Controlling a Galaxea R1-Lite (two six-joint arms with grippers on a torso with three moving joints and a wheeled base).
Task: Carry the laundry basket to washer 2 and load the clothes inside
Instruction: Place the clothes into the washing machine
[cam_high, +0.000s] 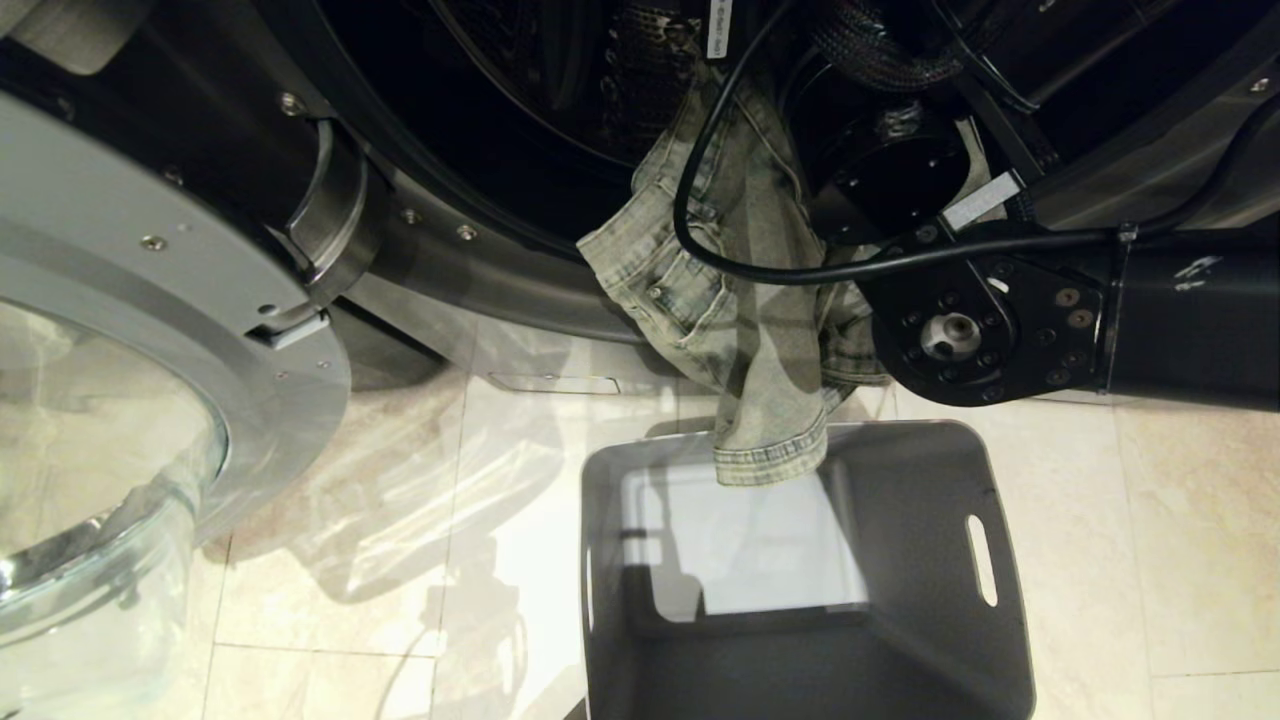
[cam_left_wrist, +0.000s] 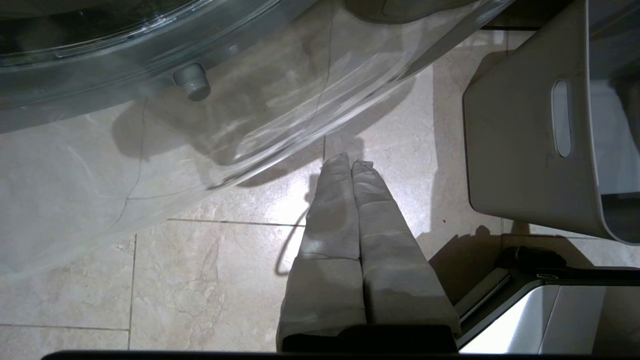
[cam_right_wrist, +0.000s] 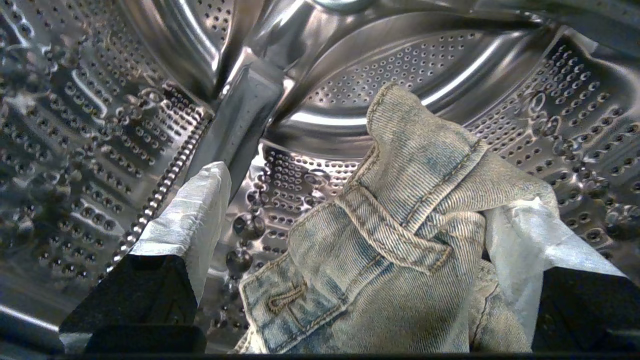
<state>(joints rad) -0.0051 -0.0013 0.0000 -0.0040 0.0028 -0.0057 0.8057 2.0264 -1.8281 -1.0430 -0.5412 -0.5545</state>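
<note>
The pale washed denim clothes (cam_high: 760, 340) hang out of the open mouth of the dark front-load washer (cam_high: 480, 250), whose number label is out of view. Their hem dangles over the far rim of the grey laundry basket (cam_high: 900, 480) on the floor. My right arm (cam_high: 1000, 320) reaches into the drum. Inside it, my right gripper (cam_right_wrist: 370, 190) stands open, and the upper part of the clothes (cam_right_wrist: 400, 260) lies between the fingers against one finger (cam_right_wrist: 520, 235), clear of the other (cam_right_wrist: 195, 220). My left gripper (cam_left_wrist: 350, 160) is shut and empty above the tiles, beside the basket (cam_left_wrist: 515, 150).
The washer's round chrome-rimmed glass door (cam_high: 150, 300) is swung open on the left, close above my left gripper, and its glass (cam_left_wrist: 150, 50) shows in the left wrist view. A black cable (cam_high: 700, 240) loops across the clothes. Beige floor tiles (cam_high: 1150, 500) surround the basket.
</note>
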